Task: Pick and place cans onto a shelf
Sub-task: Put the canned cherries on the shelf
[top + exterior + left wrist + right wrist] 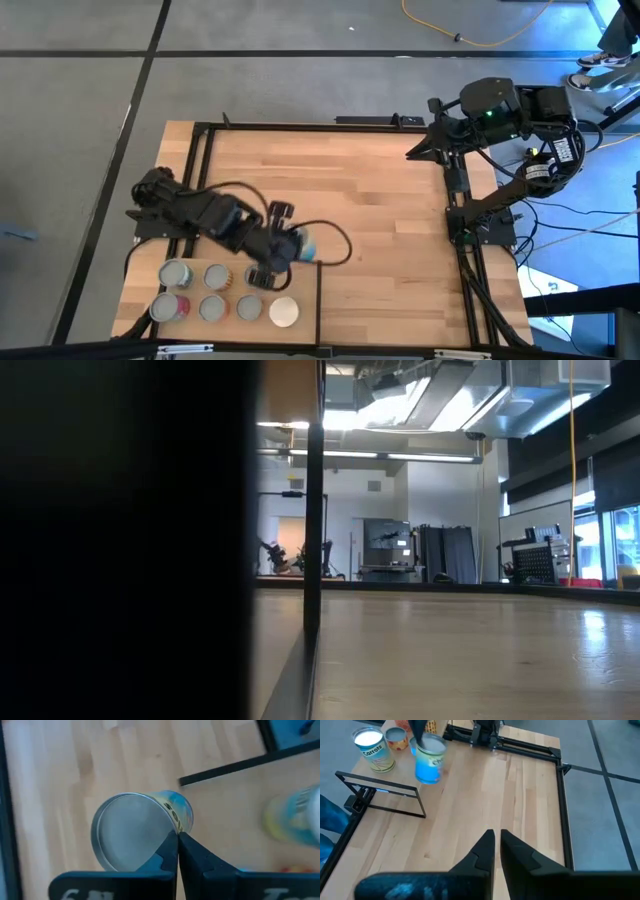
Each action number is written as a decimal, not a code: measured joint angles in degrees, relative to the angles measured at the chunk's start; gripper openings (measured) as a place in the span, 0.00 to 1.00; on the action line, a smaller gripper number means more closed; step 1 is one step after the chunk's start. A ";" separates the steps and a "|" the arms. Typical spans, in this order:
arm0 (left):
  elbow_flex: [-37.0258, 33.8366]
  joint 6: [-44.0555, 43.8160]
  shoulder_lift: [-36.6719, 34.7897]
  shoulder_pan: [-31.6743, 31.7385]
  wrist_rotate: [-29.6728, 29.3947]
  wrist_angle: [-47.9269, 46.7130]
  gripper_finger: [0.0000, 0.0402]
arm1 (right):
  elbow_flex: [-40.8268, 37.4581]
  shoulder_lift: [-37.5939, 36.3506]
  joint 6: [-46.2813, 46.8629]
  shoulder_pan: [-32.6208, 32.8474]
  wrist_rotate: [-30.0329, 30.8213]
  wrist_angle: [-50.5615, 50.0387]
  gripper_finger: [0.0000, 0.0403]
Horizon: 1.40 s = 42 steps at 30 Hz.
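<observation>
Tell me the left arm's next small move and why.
Probably shift the left hand, with the blue-labelled can at its tip, inward over the shelf toward the bare back-row spot. The can is only by the shelf's corner, while seven cans already stand in rows.

- Both arms (200, 212) are dark, near-black, with chunky jointed links.
- A black cable (330, 238) loops off the left one.
- The right arm (500, 110) shows a green light.
</observation>
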 joint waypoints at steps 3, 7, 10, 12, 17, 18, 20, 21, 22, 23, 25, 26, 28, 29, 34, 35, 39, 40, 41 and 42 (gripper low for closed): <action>0.00 -6.01 0.00 -3.21 -0.36 0.08 0.00 | 0.00 0.00 -0.50 0.00 -0.02 0.01 0.08; 0.00 -10.51 0.00 -6.43 -0.51 0.17 0.00 | 0.00 0.00 -0.50 0.00 -0.02 0.00 0.08; 0.00 -12.81 0.70 -7.28 -0.26 0.23 0.00 | 0.00 0.00 -0.48 0.01 -0.02 0.00 0.08; -0.07 -13.36 1.67 -7.52 0.85 0.24 0.00 | 0.00 0.00 -0.47 0.00 -0.02 0.00 0.08; -0.09 -13.38 4.00 -8.03 3.76 0.39 0.00 | 0.00 0.00 -0.45 0.02 -0.04 0.00 0.08; -0.09 -13.31 4.24 -8.03 4.21 0.33 0.00 | 0.00 0.00 -0.45 0.01 -0.02 0.00 0.08; -0.09 -13.00 4.49 -8.02 4.23 0.30 0.00 | 0.00 0.00 -0.45 0.02 -0.02 0.00 0.08; -0.09 -12.91 4.51 -8.01 4.23 0.29 0.00 | 0.00 0.00 -0.45 0.02 -0.02 0.00 0.08; -0.09 -12.85 4.52 -8.01 4.20 0.28 0.00 | 0.00 0.00 -0.45 0.02 -0.02 0.01 0.08; -0.09 -12.85 4.52 -8.01 4.21 0.28 0.00 | 0.00 0.00 -0.45 0.01 -0.02 0.00 0.08; -0.09 -12.83 4.52 -7.89 4.21 0.26 0.00 | 0.00 0.00 -0.45 0.02 -0.02 0.00 0.08; -0.09 -12.81 4.50 -7.86 4.21 0.26 0.00 | 0.00 0.00 -0.45 0.02 -0.02 0.00 0.08; -0.09 -13.00 4.52 -7.86 4.21 0.24 0.00 | 0.00 0.00 -0.45 0.02 -0.02 0.00 0.08; -0.09 -13.25 4.51 -7.86 4.21 0.24 0.00 | 0.00 0.00 -0.45 0.02 -0.02 0.00 0.08; -0.09 -14.44 4.51 -7.84 4.13 0.26 0.00 | 0.00 0.00 -0.44 0.01 -0.02 0.00 0.08; -0.09 -15.19 4.50 -7.84 3.92 0.26 0.00 | 0.00 0.00 -0.43 0.02 -0.02 0.01 0.08; -0.09 -16.73 4.50 -7.82 3.73 0.38 0.03 | 0.00 0.00 -0.43 0.02 -0.02 0.00 0.08; -0.09 -16.72 4.50 -7.82 3.75 0.51 0.04 | 0.00 0.00 -0.44 0.02 -0.02 0.00 0.08; -0.09 -16.72 4.50 -7.83 3.76 0.65 0.06 | 0.00 0.00 -0.43 0.01 -0.02 0.01 0.08; -0.09 -16.74 4.51 -7.84 3.76 0.75 0.07 | 0.00 0.00 -0.43 0.02 -0.02 0.00 0.08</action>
